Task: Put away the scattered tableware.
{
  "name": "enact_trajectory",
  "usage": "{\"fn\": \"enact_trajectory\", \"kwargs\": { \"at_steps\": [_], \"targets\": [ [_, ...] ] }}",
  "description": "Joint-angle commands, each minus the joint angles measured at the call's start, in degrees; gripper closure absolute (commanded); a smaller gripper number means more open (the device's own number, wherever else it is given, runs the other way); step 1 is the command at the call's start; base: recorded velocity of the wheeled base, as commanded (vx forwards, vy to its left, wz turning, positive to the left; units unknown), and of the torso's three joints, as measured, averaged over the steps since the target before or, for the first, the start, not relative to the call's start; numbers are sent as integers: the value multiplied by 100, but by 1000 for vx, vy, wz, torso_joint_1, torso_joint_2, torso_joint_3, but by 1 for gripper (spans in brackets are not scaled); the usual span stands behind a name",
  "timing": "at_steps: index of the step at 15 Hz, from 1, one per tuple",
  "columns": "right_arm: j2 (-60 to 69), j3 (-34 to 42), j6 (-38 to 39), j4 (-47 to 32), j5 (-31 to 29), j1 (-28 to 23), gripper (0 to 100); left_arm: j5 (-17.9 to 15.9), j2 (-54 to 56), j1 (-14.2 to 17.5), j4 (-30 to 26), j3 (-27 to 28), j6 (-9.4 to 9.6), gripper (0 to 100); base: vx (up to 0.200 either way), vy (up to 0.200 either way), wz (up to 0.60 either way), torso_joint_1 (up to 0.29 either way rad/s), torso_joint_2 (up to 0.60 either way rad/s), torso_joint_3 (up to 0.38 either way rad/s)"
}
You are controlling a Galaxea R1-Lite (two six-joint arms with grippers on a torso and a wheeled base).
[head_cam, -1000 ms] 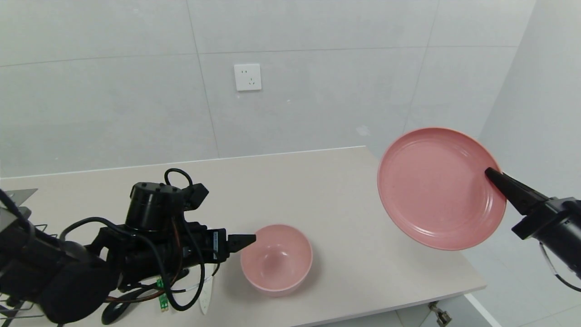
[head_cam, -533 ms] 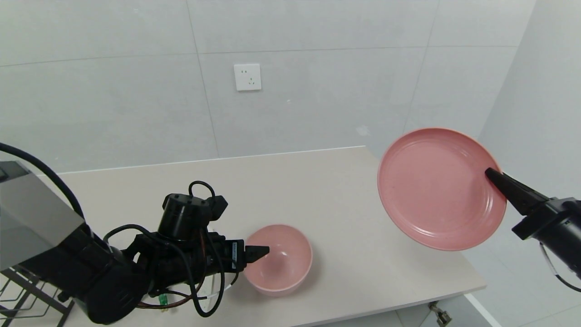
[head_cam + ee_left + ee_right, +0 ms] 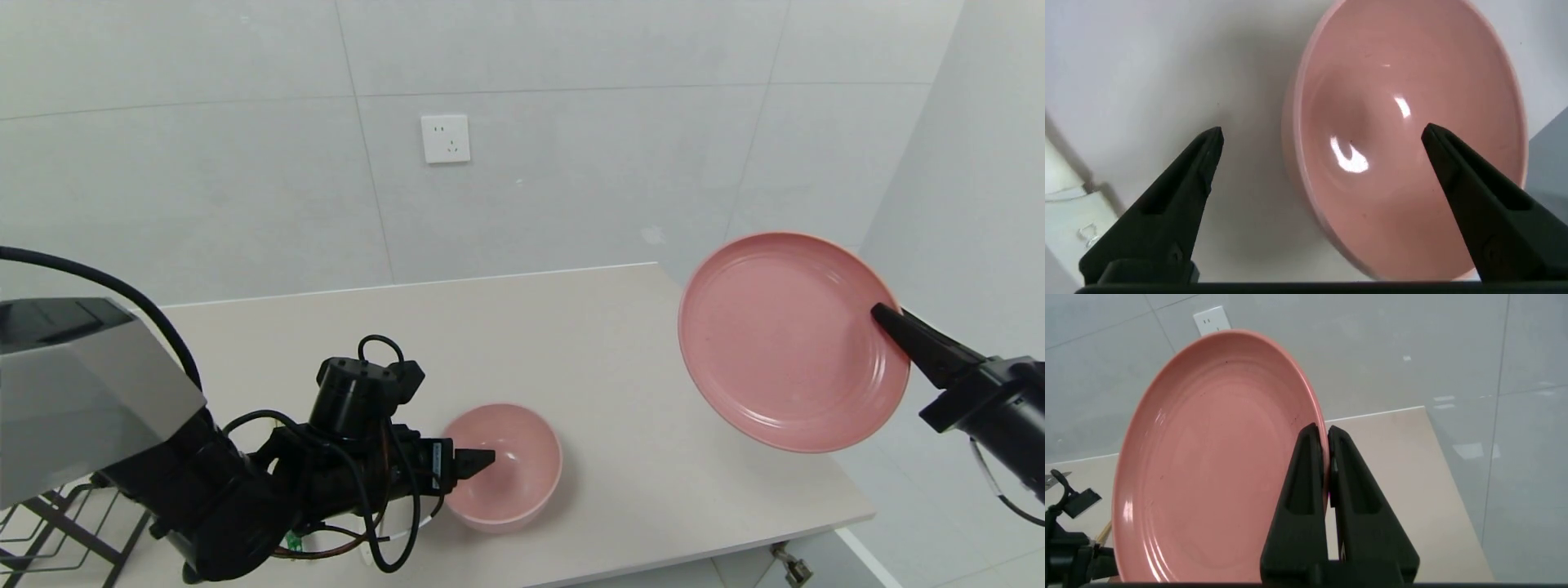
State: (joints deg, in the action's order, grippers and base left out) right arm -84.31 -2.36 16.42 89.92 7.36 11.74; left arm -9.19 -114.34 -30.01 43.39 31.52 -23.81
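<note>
A pink bowl stands upright on the beige table near its front edge. My left gripper is open, its two fingers astride the bowl's near rim, one inside and one outside. A pink plate hangs tilted in the air past the table's right edge. My right gripper is shut on the plate's rim.
A white item with a green tag lies under the left arm, mostly hidden. A black wire rack stands at the lower left. A wall socket is on the tiled wall behind. The table's back and middle lie bare.
My left arm has moved right and forward, bringing its open fingers from beside the bowl's left edge to astride its rim. The right arm and plate have stayed almost still.
</note>
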Motion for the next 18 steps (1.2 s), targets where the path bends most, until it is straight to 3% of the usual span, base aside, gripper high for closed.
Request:
{"fn": "enact_trajectory", "kwargs": {
  "at_steps": [1, 2, 3, 7, 11, 12, 15, 18],
  "targets": [
    [-6, -1, 1, 8, 2, 4, 100, 5, -309, -75, 161, 29, -1, 0, 0, 0, 0, 0, 0, 0],
    [-6, -1, -7, 8, 2, 4, 100, 67, -423, -119, 223, 29, -27, 0, 0, 0, 0, 0, 0, 0],
    [-6, -1, -7, 8, 2, 4, 100, 128, -520, -172, 249, 38, -89, 100, 0, 0, 0, 0, 0, 0],
    [-15, -1, -7, 8, 2, 4, 100, 172, -432, -180, 267, 135, -89, 100, 0, 0, 0, 0, 0, 0],
    [-33, -1, -7, 8, 2, 21, 100, 242, 518, -84, 249, 170, -89, 100, 0, 0, 0, 0, 0, 0],
    [-50, -1, -7, 8, 2, 30, 100, 401, 790, -75, 258, 152, -45, 100, 0, 0, 0, 0, 0, 0],
    [-59, -10, -16, 8, 2, 39, 100, 568, 1405, -31, 267, 117, 298, 100, 0, 0, 0, 0, 0, 0],
    [-50, -71, -7, 8, 2, 39, 100, 559, 2390, 268, 276, 12, 1045, 100, 0, 0, 0, 0, 0, 0]
  ]
}}
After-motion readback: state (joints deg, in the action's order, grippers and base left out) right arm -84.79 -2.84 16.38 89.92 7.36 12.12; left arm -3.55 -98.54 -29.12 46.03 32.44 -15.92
